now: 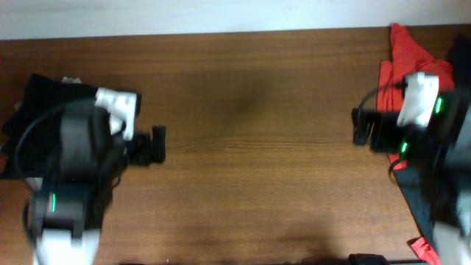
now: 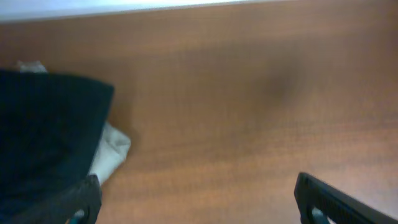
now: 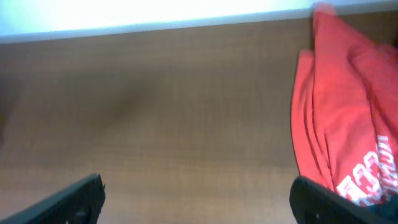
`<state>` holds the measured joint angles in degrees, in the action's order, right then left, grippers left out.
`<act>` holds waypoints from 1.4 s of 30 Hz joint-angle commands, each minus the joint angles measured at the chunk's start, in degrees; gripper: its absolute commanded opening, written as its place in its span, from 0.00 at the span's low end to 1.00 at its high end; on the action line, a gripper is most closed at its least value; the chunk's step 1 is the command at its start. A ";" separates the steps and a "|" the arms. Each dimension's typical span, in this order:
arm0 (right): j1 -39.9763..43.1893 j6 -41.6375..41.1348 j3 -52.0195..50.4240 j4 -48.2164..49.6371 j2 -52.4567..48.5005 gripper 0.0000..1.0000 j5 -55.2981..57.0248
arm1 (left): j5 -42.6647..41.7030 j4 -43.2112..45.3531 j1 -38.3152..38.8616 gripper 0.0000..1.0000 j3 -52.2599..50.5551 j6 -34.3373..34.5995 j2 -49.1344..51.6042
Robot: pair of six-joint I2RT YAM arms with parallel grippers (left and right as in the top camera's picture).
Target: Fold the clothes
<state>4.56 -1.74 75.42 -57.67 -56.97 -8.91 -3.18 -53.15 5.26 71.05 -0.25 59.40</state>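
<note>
A black garment (image 1: 33, 99) lies at the table's left edge, mostly under my left arm; in the left wrist view it is a dark cloth (image 2: 43, 137) with a pale grey bit (image 2: 112, 152) beside it. A red top with white letters (image 1: 412, 59) lies at the right edge; it also shows in the right wrist view (image 3: 348, 118). My left gripper (image 1: 154, 145) is open and empty over bare wood (image 2: 196, 202). My right gripper (image 1: 360, 126) is open and empty, its right finger next to the red top (image 3: 196, 199). No khaki trousers are in view.
The brown wooden table (image 1: 250, 147) spans the view, with a pale wall strip along its far edge (image 1: 184, 15). A dark cloth and more red cloth (image 1: 423, 246) lie under the right arm at the right front corner.
</note>
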 commanded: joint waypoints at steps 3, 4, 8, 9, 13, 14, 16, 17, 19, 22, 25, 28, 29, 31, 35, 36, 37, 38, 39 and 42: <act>-0.04 -0.61 -25.27 3.52 21.53 0.99 0.52 | 0.66 6.69 -0.04 0.99 -20.31 -1.09 -23.15; -0.04 -0.61 -28.52 3.48 23.98 0.99 0.55 | 0.66 4.81 -0.04 0.99 -21.14 -1.09 -25.53; -0.04 -0.61 -36.76 3.50 26.16 0.99 0.55 | 0.66 -5.64 -0.04 0.99 -21.29 -1.09 -28.79; -0.04 -0.61 -38.23 3.48 25.99 0.99 0.55 | 0.66 -7.39 -0.04 0.99 -21.29 -1.09 -28.72; -0.04 -0.61 -42.03 3.50 24.98 0.99 0.55 | 0.66 -13.42 -0.04 0.99 -21.29 -1.09 -28.72; -0.04 -0.61 -42.10 3.50 24.79 0.99 0.55 | 0.66 -14.14 -0.04 0.99 -21.29 -1.09 -28.72; -0.04 -0.61 -42.10 3.50 24.68 0.99 0.55 | 0.66 -14.14 -0.04 0.99 -21.29 -1.09 -28.72; -0.04 -0.59 -42.10 3.50 24.68 0.99 0.55 | 0.66 -14.14 -0.04 0.99 -21.29 -1.09 -28.72; -0.04 -0.63 -42.10 3.43 26.93 0.99 0.26 | 0.66 -14.14 -0.04 0.99 -21.29 -1.09 -28.72; -0.13 -0.24 -42.42 2.97 36.92 0.99 0.37 | 0.66 -14.14 -0.04 0.99 -21.29 -1.09 -28.72; -2.43 1.42 -46.58 8.13 45.05 0.99 0.52 | 0.66 -14.14 -0.04 0.99 -21.29 -1.09 -28.72; -5.16 1.46 -54.53 19.58 54.31 0.99 0.11 | 0.66 -14.14 -0.04 0.99 -21.29 -1.09 -28.72; -5.38 1.46 -56.63 22.95 56.59 0.99 -0.17 | 0.66 -14.14 -0.04 0.99 -21.29 -1.09 -28.72; -5.33 1.46 -60.72 32.81 56.59 0.99 -0.37 | 0.66 -14.14 -0.04 0.99 -21.29 -1.09 -28.72; -4.85 1.57 -68.39 48.74 56.76 0.99 0.59 | 0.66 -14.14 -0.04 0.99 -21.29 -1.09 -28.72; -4.44 1.57 -71.36 54.01 56.76 0.99 0.74 | 0.66 -14.14 -0.04 0.99 -21.29 -1.09 -28.72; -4.13 1.55 -74.07 58.49 56.76 0.99 0.68 | 0.66 -14.14 -0.04 0.99 -21.29 -1.09 -28.72; -4.09 2.62 -75.10 58.29 56.76 0.99 0.96 | 0.66 -14.14 -0.04 0.99 -21.29 -1.09 -28.72; -4.07 3.96 -75.10 57.70 56.76 0.99 1.27 | 0.66 -14.14 -0.04 0.99 -21.29 -1.09 -28.72; -4.07 6.23 -75.10 53.90 56.76 0.99 2.03 | 0.66 -14.14 -0.04 0.99 -21.29 -1.09 -28.72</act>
<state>0.08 2.02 0.58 -1.21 -0.73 -8.43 -2.72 -67.35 5.23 49.80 -0.47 30.85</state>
